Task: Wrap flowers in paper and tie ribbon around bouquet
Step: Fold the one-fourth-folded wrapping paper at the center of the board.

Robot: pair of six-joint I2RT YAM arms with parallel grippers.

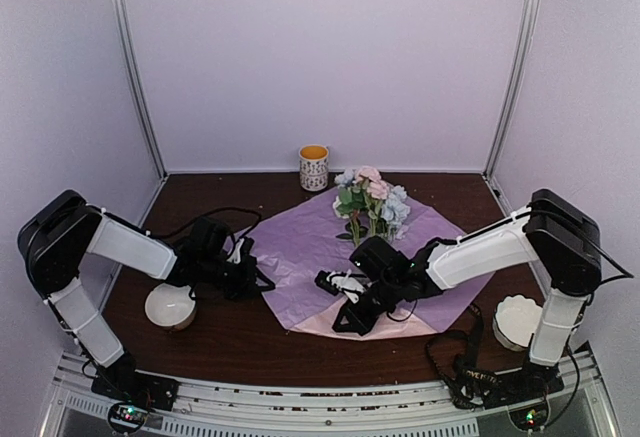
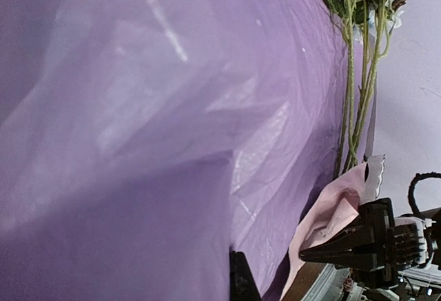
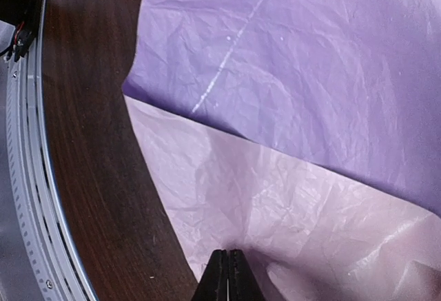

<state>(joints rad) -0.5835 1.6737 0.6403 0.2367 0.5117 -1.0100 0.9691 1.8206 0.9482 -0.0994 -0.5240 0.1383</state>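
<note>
One sheet, the paper [image 1: 310,257], lies spread lilac face up at the centre of the table [image 1: 230,342], with its 6 o'clock corner turned over to show pink. The flowers [image 1: 368,197] lie on its 12 o'clock part, blooms outward and stems running toward the middle. The left gripper [image 1: 252,277] is at the 9 o'clock edge, jaws closed on the paper, which rises across its camera. The right gripper [image 3: 226,256] has its jaws together at the edge of the pink flap; whether they nip a fold cannot be told. No ribbon is identified. Assessment: wrapping has just begun. The next move calls for drawing the 9 o'clock side over the stems without dragging the flowers.
</note>
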